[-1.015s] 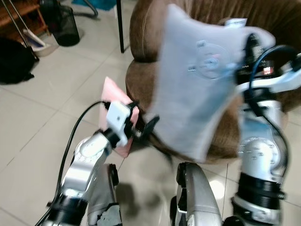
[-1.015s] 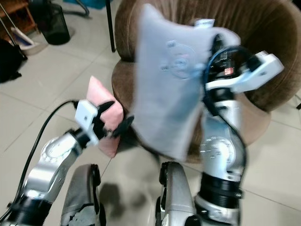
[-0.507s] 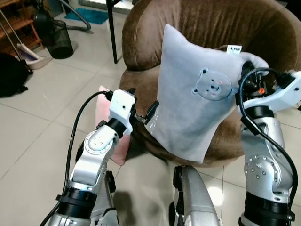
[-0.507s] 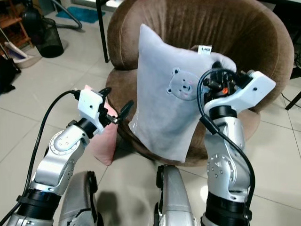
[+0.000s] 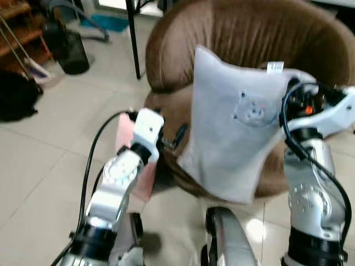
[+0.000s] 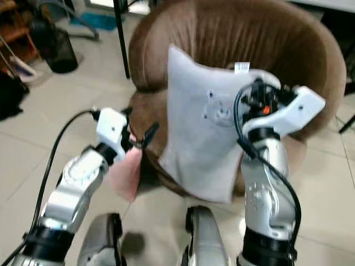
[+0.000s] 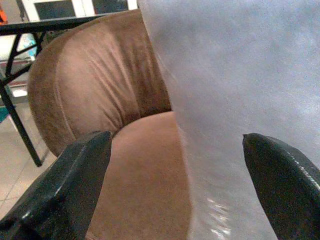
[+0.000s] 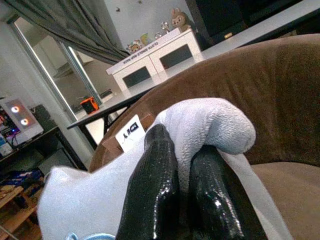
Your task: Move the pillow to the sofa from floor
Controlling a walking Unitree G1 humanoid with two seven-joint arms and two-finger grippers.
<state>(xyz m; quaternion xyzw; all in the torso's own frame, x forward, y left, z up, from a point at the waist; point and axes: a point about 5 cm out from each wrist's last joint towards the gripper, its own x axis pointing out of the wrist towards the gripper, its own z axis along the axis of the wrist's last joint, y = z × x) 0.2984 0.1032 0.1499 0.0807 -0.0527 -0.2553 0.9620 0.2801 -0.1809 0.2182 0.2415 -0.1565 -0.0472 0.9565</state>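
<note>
A pale grey pillow (image 5: 233, 138) with a small bear face hangs in front of the round brown sofa chair (image 5: 249, 39), over its seat. My right gripper (image 8: 182, 190) is shut on the pillow's upper right corner (image 8: 210, 125), near the white tag (image 5: 275, 67). My left gripper (image 5: 169, 139) is open beside the pillow's lower left edge, with the pillow (image 7: 240, 100) beyond its spread fingers (image 7: 75, 170) without touching. A pink pillow (image 5: 136, 160) stands on the floor against the chair's left side, behind my left arm.
A black table leg (image 5: 133, 39) stands left of the chair. A black bin (image 5: 69, 50), a wooden shelf (image 5: 22, 27) and a dark bag (image 5: 16, 97) lie at the far left on the tiled floor (image 5: 50, 166). A white cabinet (image 8: 160, 55) stands behind the chair.
The pillow has swung from high and tilted to hanging more squarely over the seat. My left gripper rose closer to its lower edge. The camera shifted too.
</note>
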